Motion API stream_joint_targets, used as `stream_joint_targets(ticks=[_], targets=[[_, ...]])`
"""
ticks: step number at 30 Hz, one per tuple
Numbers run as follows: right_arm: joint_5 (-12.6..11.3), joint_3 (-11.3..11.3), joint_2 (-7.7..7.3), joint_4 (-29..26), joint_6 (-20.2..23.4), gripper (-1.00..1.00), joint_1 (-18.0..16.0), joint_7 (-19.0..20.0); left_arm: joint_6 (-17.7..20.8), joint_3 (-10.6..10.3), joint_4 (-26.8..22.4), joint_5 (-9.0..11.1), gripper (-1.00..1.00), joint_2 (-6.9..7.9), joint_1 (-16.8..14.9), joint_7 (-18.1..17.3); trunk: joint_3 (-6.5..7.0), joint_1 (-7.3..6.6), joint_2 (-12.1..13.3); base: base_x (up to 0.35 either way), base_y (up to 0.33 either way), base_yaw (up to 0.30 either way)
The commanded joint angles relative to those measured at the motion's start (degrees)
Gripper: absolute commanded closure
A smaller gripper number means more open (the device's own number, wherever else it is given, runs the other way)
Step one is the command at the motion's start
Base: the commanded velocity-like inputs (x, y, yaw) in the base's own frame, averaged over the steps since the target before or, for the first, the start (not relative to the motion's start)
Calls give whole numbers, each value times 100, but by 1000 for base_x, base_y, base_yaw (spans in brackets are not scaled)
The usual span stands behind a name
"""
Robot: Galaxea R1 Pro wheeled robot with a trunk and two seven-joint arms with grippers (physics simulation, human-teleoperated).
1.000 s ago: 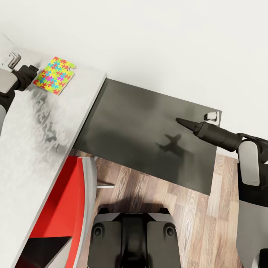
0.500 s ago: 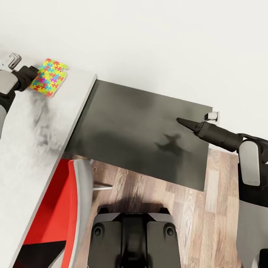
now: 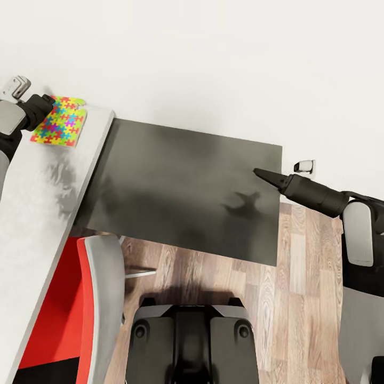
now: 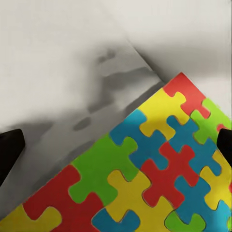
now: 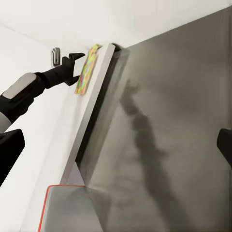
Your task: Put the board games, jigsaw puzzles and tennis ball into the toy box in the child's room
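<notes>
Jigsaw puzzle (image 3: 57, 128): interlocking pieces in yellow, pink, green, blue and orange from the head view; red, yellow, green and blue up close (left wrist view). Table (image 3: 32, 213): pale grey top with mottled darker grey smudges. Cabinet top (image 3: 186, 186): dark grey-black, blotchy, with a darker shadow patch. Chair (image 3: 80, 309): red seat, light grey back. Floor (image 3: 298, 298): brown wood planks with visible grain. Wall (image 3: 213, 64): plain white. Left gripper (image 3: 47, 99) black, arm section behind it light grey. Right gripper (image 3: 262, 174) black, forearm grey and black.
</notes>
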Motion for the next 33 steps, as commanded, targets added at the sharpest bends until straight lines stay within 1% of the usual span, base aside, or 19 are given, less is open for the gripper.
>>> stream_joint_targets(ticks=[1, 26, 33], targets=[[26, -7, 0, 0, 23, -100, -4, 34, 33, 58, 191, 133, -100, -6, 3, 11, -6, 6, -5, 0, 0, -49], [26, -13, 13, 0, 23, -100, -11, 34, 38, 70, 191, 133, -100, 1, 3, 13, -6, 6, -5, 0, 0, -12], [26, -13, 17, 0, 23, -100, -11, 34, 38, 72, 191, 135, -100, 7, 8, 15, -6, 6, -5, 0, 0, -114]])
